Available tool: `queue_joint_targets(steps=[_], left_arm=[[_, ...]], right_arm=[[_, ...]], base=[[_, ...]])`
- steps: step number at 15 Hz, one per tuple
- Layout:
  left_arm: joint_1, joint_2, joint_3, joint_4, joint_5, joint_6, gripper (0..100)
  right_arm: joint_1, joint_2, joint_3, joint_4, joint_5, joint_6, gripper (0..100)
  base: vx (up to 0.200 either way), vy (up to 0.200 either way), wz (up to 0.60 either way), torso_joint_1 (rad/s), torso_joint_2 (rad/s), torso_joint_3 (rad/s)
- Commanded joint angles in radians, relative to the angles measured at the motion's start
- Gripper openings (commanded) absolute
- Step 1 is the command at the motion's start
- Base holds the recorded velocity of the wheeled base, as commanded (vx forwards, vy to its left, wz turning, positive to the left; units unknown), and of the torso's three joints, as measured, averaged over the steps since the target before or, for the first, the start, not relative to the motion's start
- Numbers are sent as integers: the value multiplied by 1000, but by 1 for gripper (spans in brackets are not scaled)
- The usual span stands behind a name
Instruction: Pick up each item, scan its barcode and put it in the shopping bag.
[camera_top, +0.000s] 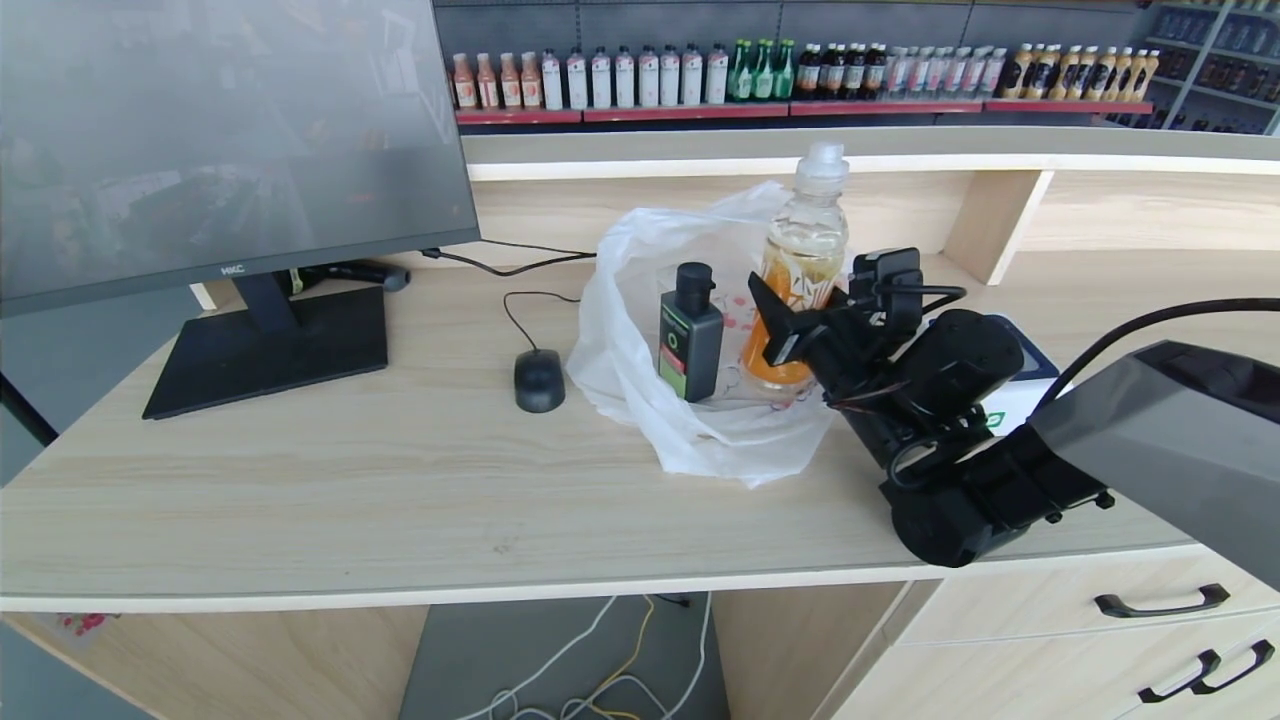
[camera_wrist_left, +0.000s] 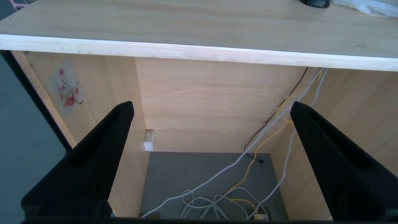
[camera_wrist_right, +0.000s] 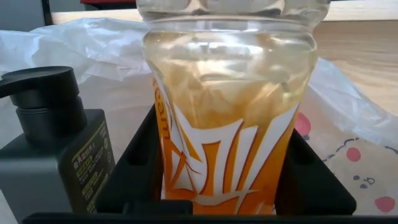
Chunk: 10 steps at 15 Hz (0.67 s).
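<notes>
Small logo on monitor bezel (camera_top: 232, 270); label print on dark bottle (camera_top: 690, 345), drink bottle (camera_top: 805, 250) illegible.

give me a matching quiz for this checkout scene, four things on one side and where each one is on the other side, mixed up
Things:
1. drink bottle
2. dark pump bottle
3. mouse
4. left claw

Places or states:
A. open, facing the edge of the counter
B. on the counter, between the monitor stand and the shopping bag
C. gripped by the right claw
D. standing free inside the shopping bag

Pairs: 1-C, 2-D, 3-B, 4-A
</notes>
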Motion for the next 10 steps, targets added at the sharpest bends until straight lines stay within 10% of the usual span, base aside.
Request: queue_joint_targets(steps=[1,7,8,10], left_arm=[[1,0,0,0,0,0,100],[1,0,0,0,0,0,100],[-1,0,0,0,0,0,100],[-1,0,0,0,0,0,100]], right_arm=[[1,6,0,-1,0,-3,0],[14,9,0,-1,-1,-2,0],[14,9,0,-1,0,1,100],[14,3,0,-1,-1,1,100]], base=[[0,0,0,0,0,0],[0,0,0,0,0,0],[0,0,0,0,0,0],[0,0,0,0,0,0]])
